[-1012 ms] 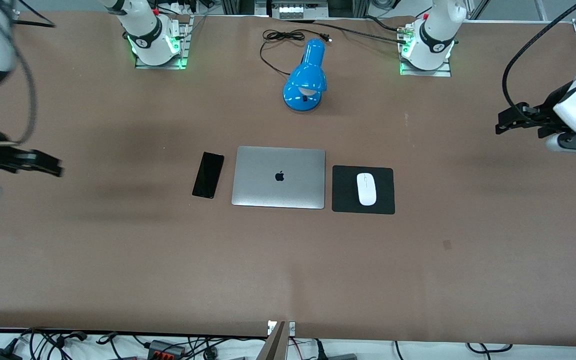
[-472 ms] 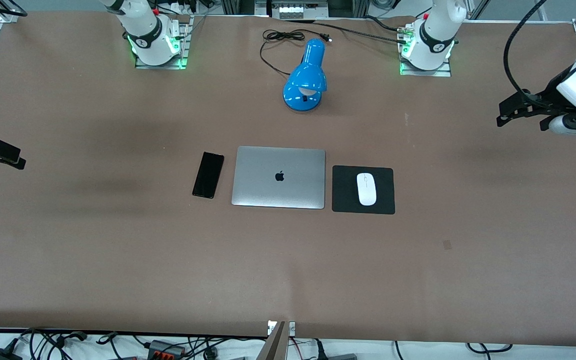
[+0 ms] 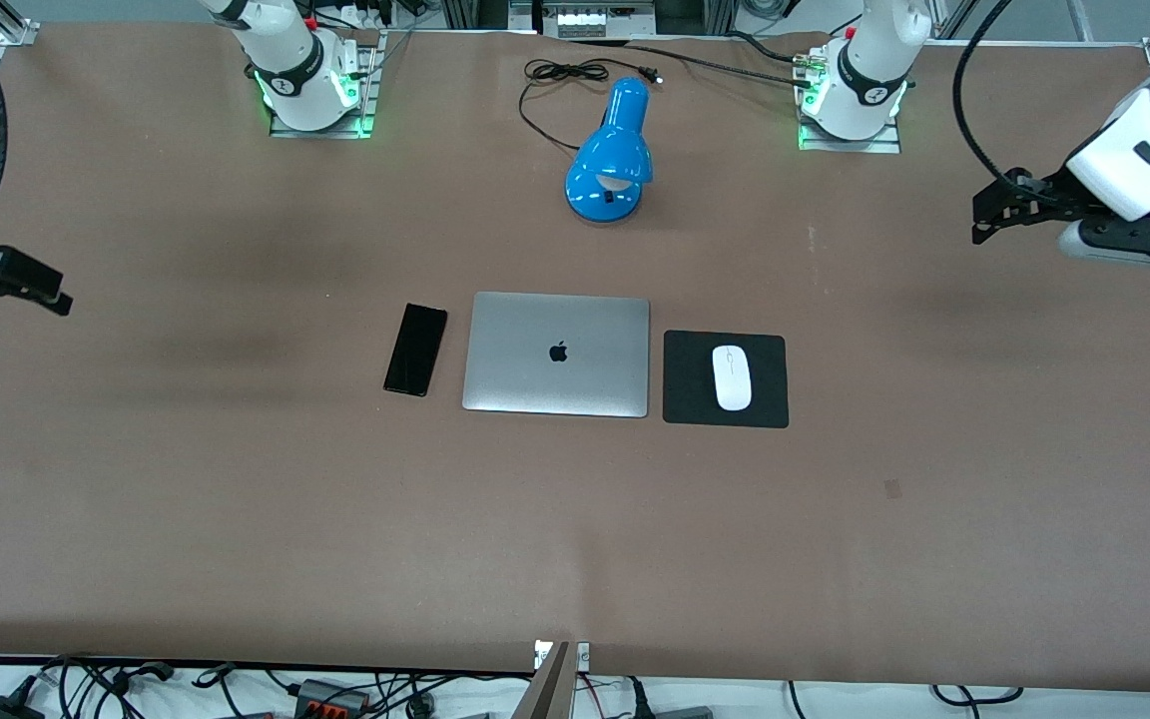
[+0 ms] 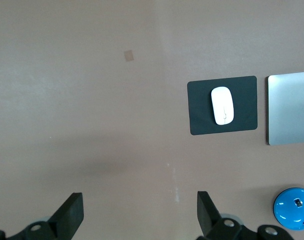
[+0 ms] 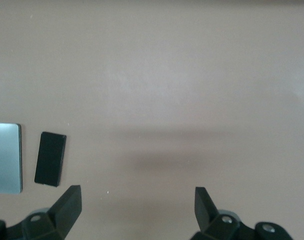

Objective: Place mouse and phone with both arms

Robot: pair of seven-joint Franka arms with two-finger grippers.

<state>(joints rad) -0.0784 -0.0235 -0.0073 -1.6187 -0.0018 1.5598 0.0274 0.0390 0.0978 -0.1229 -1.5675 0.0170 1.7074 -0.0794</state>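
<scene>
Since the earlier frame both arms have drifted a little; mouse and phone have not moved. The left pincer (image 4: 138, 215) hangs with fingers spread over bare tabletop (image 3: 934, 479) at the left arm's end. The right pincer (image 5: 137, 210), also spread, hangs over the right arm's end.

The mouse (image 3: 732, 377) lies on the pad (image 3: 685, 399): light, glossy, probably slippery; grip its long sides. The phone (image 3: 415, 350) lies flat beside the laptop (image 3: 556, 354): thin, stiff, breakable; take its long edges.

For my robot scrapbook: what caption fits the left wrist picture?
Open left gripper high over bare table, white mouse resting on its black pad.
</scene>
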